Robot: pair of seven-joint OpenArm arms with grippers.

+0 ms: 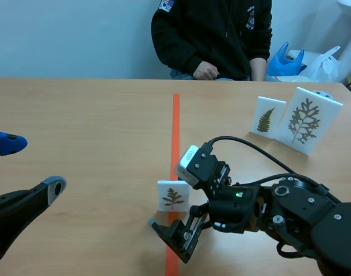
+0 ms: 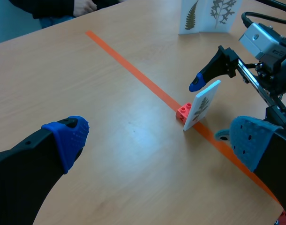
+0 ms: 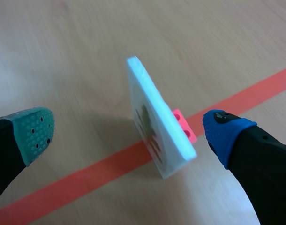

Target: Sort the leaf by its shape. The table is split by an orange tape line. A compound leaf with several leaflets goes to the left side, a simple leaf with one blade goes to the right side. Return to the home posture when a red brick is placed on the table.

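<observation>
Right gripper [image 3: 129, 133] first, right under your lens: its claw is wide. The teal dotted pad [image 3: 33, 131] sits at nine o'clock of the upright white card [image 3: 157, 133] and the blue pad [image 3: 222, 133] at three o'clock, neither touching. You've got the card edge-on between them, leaning a little, standing on the orange tape line [image 3: 77, 180]. A small red studded brick [image 3: 184, 125] is tucked against its back face on the blue-pad side.

Over to the left wrist view: the left gripper [image 2: 159, 139] hangs wide, holding nothing, above the pale wooden table [image 2: 110, 93]. The card is out at its one o'clock, well apart.

Scene view now: the card's brown leaf shows several leaflets off one stalk, so I'd call it compound. A fern card [image 1: 269, 118] and a branched-leaf card [image 1: 309, 119] stand at its two o'clock, far off. A person [image 1: 213, 34] sits at twelve o'clock.

You're at the pre-grasp, I'd say. Your next move is to close squarely on both faces, lift, and carry the card to the nine o'clock side of the tape. The brick reads as the card's prop, not the home signal, though I can't be sure.
</observation>
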